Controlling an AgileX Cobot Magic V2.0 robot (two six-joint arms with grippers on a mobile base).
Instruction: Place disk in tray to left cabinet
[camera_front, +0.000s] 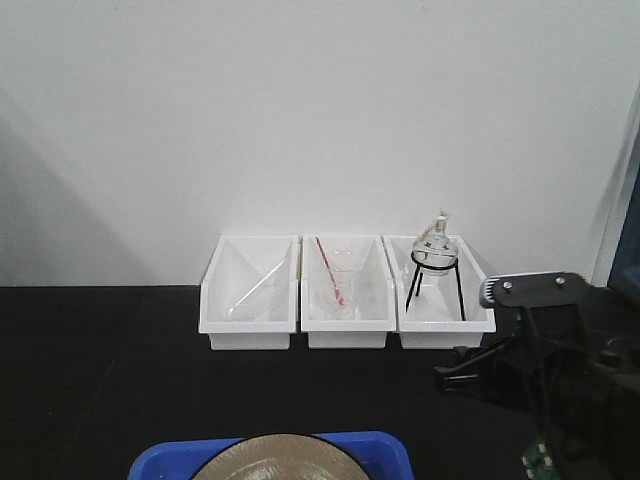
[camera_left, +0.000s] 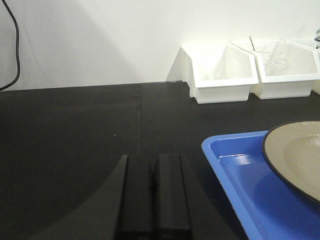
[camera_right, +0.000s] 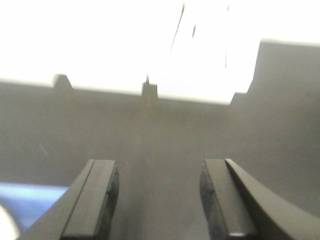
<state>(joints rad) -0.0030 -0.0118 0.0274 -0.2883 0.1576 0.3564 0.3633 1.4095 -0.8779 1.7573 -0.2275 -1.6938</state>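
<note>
the disk (camera_front: 275, 460) lay in the blue tray (camera_left: 232, 165) at the front view's bottom edge. left of it, the left gripper (camera_left: 152, 195) hung low over the black table (camera_left: 75, 140), fingers pressed together, empty. the right gripper (camera_right: 157, 197) faced the white bins (camera_front: 345, 290), fingers spread, empty.

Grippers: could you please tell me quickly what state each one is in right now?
Left gripper: closed, holding nothing.
Right gripper: open, holding nothing.
</note>
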